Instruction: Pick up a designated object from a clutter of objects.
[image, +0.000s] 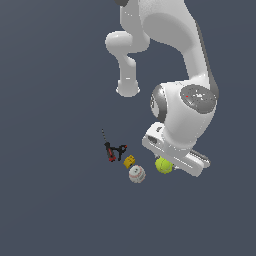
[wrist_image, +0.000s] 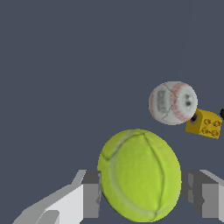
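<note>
The designated object, a yellow-green tennis ball with curved seam lines, sits between my two fingers. One finger presses its one side and the other finger meets the opposite side. My gripper is shut on it. In the exterior view the tennis ball peeks out under the white hand, where the gripper comes down over it, at the right end of the clutter of objects. The fingertips are hidden there.
A white baseball with red stitching lies close to the tennis ball, on the exterior view's left. Beside it sit a small yellow block and a thin black-and-red tool. The baseball and block also show in the wrist view.
</note>
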